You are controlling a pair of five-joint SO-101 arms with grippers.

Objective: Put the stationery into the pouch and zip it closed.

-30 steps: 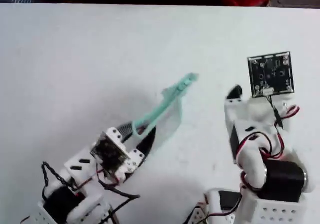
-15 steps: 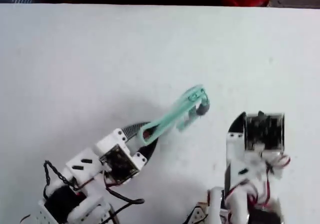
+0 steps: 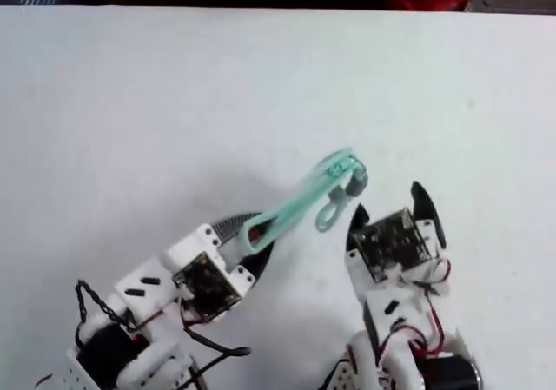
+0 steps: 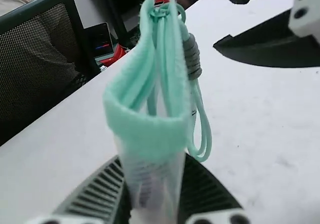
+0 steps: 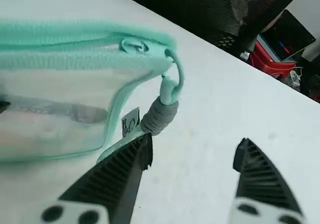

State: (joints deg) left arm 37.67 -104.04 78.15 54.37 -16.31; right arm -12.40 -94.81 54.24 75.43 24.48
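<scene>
My left tool [image 3: 248,234] clamps one end of the pouch [image 3: 295,206], raised over the bench [image 3: 174,103] toward its near edge. My right tool [image 3: 387,201] gapes beside the grey zip pull [image 3: 354,181]. The pouch looks light and floppy, so I'd pinch that pull.

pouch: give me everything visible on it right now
The pouch is clear soft plastic with a mint-green zip band along its top. The slider sits at the end, by a mint loop strap, a grey pull and a small white label. Its contents are blurred. The left gripper is shut on the other end, holding it tilted above the table. The open right gripper is close by the pull.
</scene>
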